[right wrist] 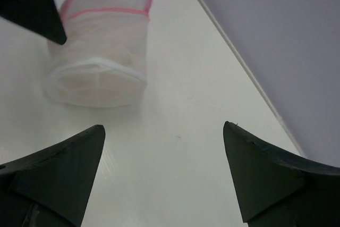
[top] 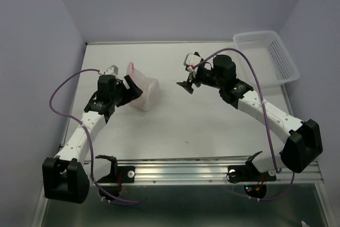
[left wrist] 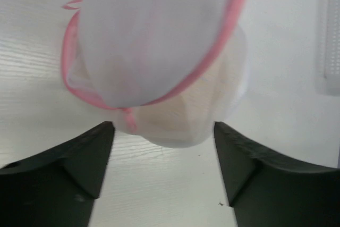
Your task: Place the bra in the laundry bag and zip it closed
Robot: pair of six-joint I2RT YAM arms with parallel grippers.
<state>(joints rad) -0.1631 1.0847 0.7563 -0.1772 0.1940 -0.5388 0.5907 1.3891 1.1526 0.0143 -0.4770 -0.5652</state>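
The laundry bag (top: pixel 144 92), a white mesh pouch with a pink zipper band (left wrist: pixel 226 35), lies on the table left of centre. Through its mesh a peach-beige shape shows, the bra (left wrist: pixel 187 114). My left gripper (top: pixel 129 86) stands open right at the bag's left side, with the bag's lower edge just ahead of its fingertips and nothing between them (left wrist: pixel 163 127). My right gripper (top: pixel 187 84) is open and empty a short way to the bag's right, clear of it (right wrist: pixel 163 127). In the right wrist view the bag (right wrist: pixel 101 51) lies beyond the fingers. Whether the zipper is fully shut I cannot tell.
A rigid white slotted basket (top: pixel 268 56) stands at the back right corner of the white table (top: pixel 212 126). Purple walls close in the back and both sides. A dark finger of the left gripper (right wrist: pixel 29 3) shows at the right wrist view's top left.
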